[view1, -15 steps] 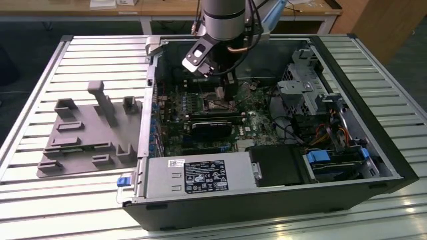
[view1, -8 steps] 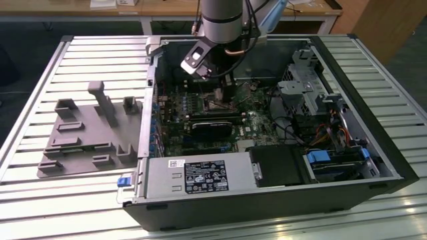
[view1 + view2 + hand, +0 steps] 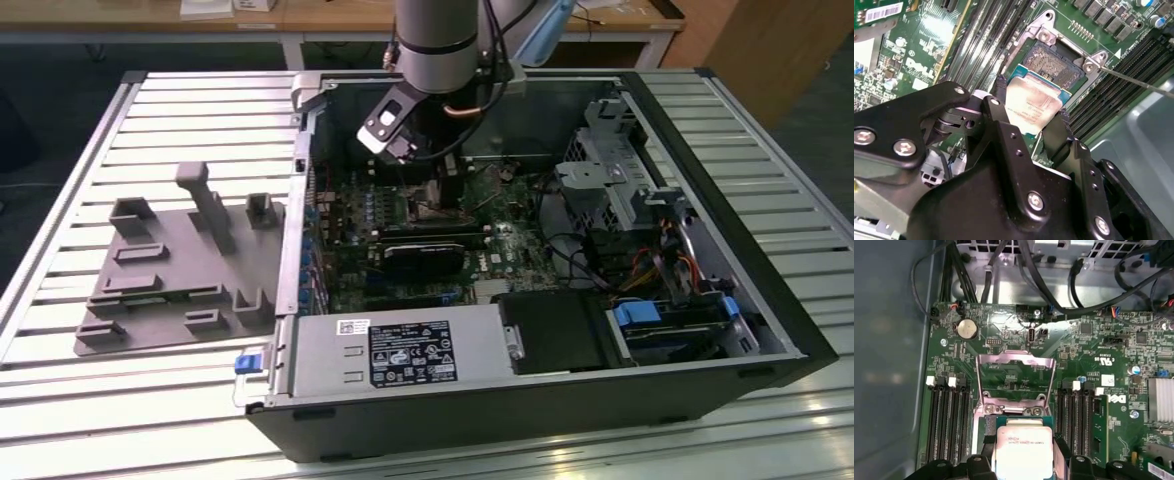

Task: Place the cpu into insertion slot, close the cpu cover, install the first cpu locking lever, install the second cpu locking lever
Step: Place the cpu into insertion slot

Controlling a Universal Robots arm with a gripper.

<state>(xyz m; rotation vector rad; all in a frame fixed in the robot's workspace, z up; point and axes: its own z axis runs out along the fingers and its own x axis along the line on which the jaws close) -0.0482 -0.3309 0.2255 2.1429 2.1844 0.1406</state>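
Your black two-fingered gripper (image 3: 1031,114) pinches by opposite edges the small flat silvery-beige cpu (image 3: 1035,100), light, stiff and likely fragile underneath, just over the dark square insertion slot (image 3: 1054,62), whose bare contacts the second wrist view shows, while the first wrist view shows the thin silvery cpu cover (image 3: 1016,359) raised open.
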